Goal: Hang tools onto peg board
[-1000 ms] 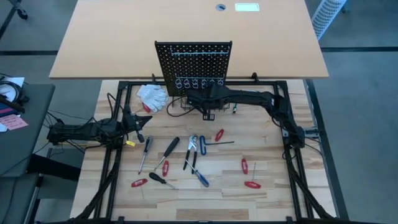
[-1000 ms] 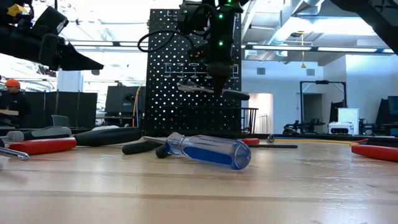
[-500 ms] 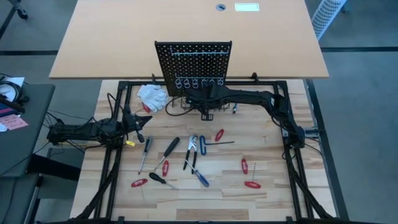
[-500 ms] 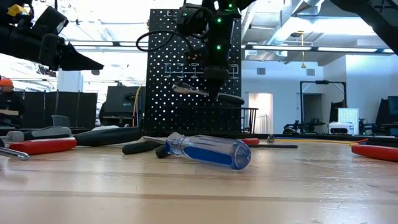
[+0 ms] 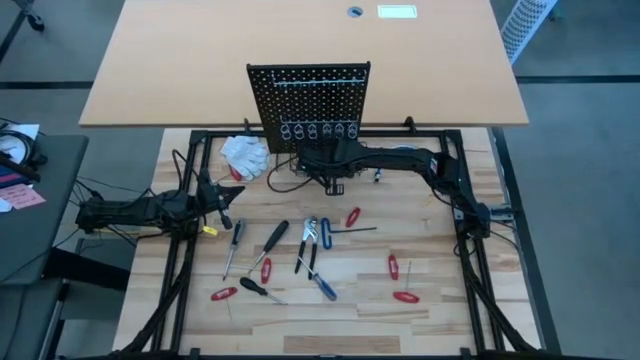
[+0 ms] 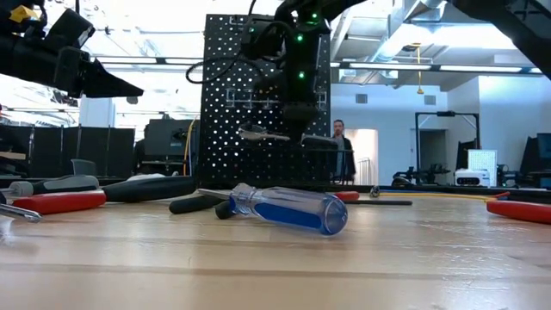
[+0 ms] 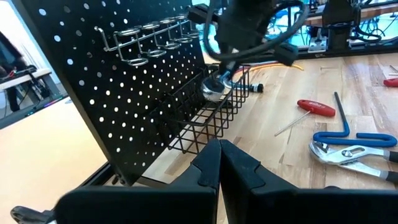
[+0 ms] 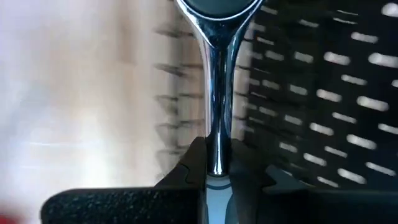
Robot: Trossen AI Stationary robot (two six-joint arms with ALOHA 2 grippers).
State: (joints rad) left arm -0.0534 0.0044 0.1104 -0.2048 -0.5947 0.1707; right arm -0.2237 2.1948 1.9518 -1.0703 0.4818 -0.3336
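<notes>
The right gripper [image 8: 214,168] is clamping a silver wrench [image 8: 216,93] by its shank, its ring end pointing away from the fingers [image 8: 180,177] toward the peg board [image 5: 310,95]. In the low view the wrench [image 6: 263,134] is lying roughly level in front of the board, over the black wire basket [image 7: 205,115], whose contents cannot be made out. The left gripper [image 7: 219,163] is waiting at the table's left with fingers pressed together. Screwdrivers [image 5: 275,238] and black-handled pliers [image 5: 311,232] are lying scattered on the table [image 5: 440,320].
</notes>
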